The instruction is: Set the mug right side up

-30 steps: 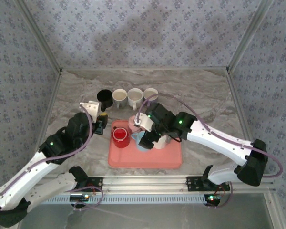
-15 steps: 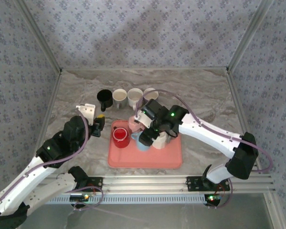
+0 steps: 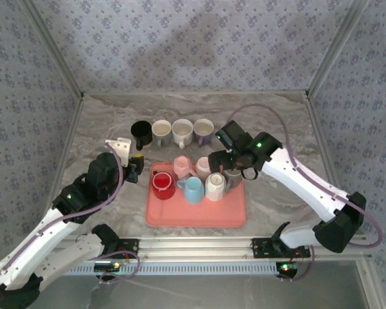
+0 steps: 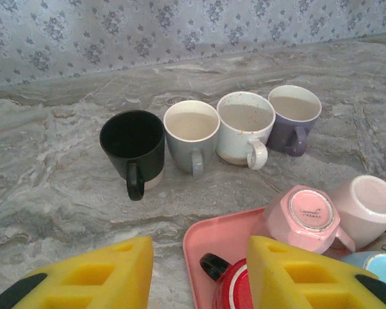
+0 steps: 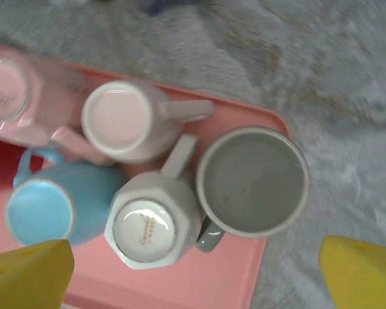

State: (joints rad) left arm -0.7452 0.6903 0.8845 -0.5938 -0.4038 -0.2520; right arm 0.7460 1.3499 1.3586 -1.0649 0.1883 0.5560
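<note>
Left gripper (image 4: 199,252): fingers partly spread, empty. Pink tray (image 4: 222,235) corner just ahead-right; row of upright mugs (image 4: 192,129) beyond.
Right gripper (image 5: 196,267): spread wide, empty, above tray. Grey mug (image 5: 252,180) upright beneath, between fingers, beside upside-down white mug (image 5: 156,225).

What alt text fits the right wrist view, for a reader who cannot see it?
From straight above, a grey mug stands mouth up at the corner of a pink tray, beside a white mug, a pale pink mug and a pink mug that show their bases, and a blue mug. The open right gripper shows yellow fingertips in the lower corners.
</note>
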